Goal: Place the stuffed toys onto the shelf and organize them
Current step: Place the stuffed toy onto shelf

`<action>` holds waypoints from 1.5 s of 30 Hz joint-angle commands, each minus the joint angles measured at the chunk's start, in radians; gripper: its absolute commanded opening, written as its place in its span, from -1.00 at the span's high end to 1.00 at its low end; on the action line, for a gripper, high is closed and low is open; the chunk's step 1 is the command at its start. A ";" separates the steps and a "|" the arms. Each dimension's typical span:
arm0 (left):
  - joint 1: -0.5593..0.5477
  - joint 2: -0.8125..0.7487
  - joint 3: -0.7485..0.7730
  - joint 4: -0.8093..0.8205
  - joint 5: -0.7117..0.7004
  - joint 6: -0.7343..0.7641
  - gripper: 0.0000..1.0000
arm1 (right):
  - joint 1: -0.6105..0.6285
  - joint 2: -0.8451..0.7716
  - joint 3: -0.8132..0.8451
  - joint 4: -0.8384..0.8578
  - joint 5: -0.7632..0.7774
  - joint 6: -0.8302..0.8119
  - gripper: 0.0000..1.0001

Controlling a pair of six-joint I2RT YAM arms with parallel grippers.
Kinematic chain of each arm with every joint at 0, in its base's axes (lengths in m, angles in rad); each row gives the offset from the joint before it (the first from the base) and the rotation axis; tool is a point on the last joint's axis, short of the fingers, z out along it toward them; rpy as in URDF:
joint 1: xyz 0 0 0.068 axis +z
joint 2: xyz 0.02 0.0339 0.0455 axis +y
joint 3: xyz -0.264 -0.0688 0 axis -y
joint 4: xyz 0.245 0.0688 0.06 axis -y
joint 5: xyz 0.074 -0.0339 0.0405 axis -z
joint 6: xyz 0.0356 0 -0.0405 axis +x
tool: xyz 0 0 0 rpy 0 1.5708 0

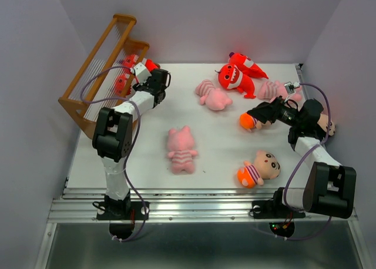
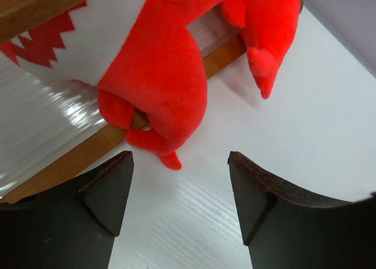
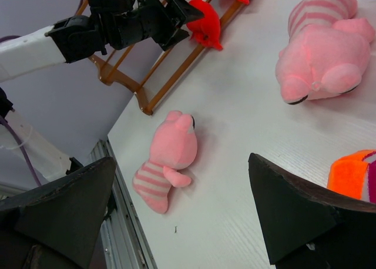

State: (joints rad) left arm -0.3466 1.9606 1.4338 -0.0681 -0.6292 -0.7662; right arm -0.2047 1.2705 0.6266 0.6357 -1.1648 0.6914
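My left gripper (image 2: 179, 192) hangs with its dark wedge-shaped jaws apart and empty, just before a fuzzy red monster (image 2: 158, 63) with white felt teeth. It rests on the shelf (image 1: 100, 75), a brown wooden stepped rack with thin pale bars at the upper left of the top view; a second monster (image 2: 270, 22) sits beside it. My right gripper (image 3: 182, 222) is spread wide, holding nothing, near an orange-bottomed boy doll (image 1: 249, 121). The table (image 1: 153, 157) is smooth white, faintly grained, between plain lilac walls (image 1: 205, 22). On it lie striped pink pigs (image 1: 181, 150) and two more monsters (image 1: 235, 78).
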 commanded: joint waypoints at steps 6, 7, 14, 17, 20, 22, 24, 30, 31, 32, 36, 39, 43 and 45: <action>0.034 0.032 0.053 0.040 -0.010 -0.062 -0.28 | -0.009 0.006 0.033 0.025 -0.024 -0.018 -1.00; 0.037 0.035 0.054 0.040 -0.004 -0.065 -0.22 | -0.009 0.006 0.033 0.025 -0.024 -0.018 -1.00; 0.073 0.073 0.100 -0.010 0.025 -0.076 -0.26 | -0.009 0.013 0.035 0.025 -0.022 -0.020 -1.00; 0.081 0.092 0.131 -0.041 0.029 -0.077 -0.32 | -0.009 0.018 0.033 0.024 -0.022 -0.021 -1.00; 0.095 0.110 0.160 -0.059 0.039 -0.071 -0.31 | -0.009 0.021 0.035 0.025 -0.022 -0.021 -1.00; 0.100 0.127 0.175 -0.068 0.046 -0.061 -0.26 | -0.009 0.023 0.036 0.025 -0.022 -0.021 -1.00; 0.104 0.136 0.198 -0.079 0.055 -0.048 -0.12 | -0.009 0.021 0.035 0.025 -0.021 -0.021 -1.00; 0.113 0.161 0.228 -0.091 0.074 -0.027 0.18 | -0.009 0.023 0.035 0.025 -0.022 -0.021 -1.00; 0.115 0.164 0.228 -0.094 0.075 -0.025 0.27 | -0.009 0.023 0.036 0.025 -0.022 -0.021 -1.00; 0.115 0.165 0.228 -0.095 0.079 -0.025 0.32 | -0.009 0.023 0.036 0.025 -0.022 -0.021 -1.00; 0.118 0.162 0.218 -0.084 0.094 0.002 0.64 | -0.009 0.023 0.038 0.024 -0.024 -0.020 -1.00; 0.120 0.159 0.224 -0.093 0.102 0.021 1.00 | -0.009 0.021 0.038 0.025 -0.026 -0.020 -1.00; 0.120 0.158 0.244 -0.122 0.099 0.063 1.00 | -0.009 0.020 0.038 0.025 -0.027 -0.018 -1.00; 0.120 0.162 0.266 -0.134 0.098 0.077 1.00 | -0.009 0.020 0.039 0.024 -0.027 -0.016 -1.00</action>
State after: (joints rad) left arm -0.2401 2.1128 1.6432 -0.1509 -0.5331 -0.7403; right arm -0.2047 1.2915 0.6266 0.6353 -1.1713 0.6876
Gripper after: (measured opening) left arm 0.023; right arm 0.998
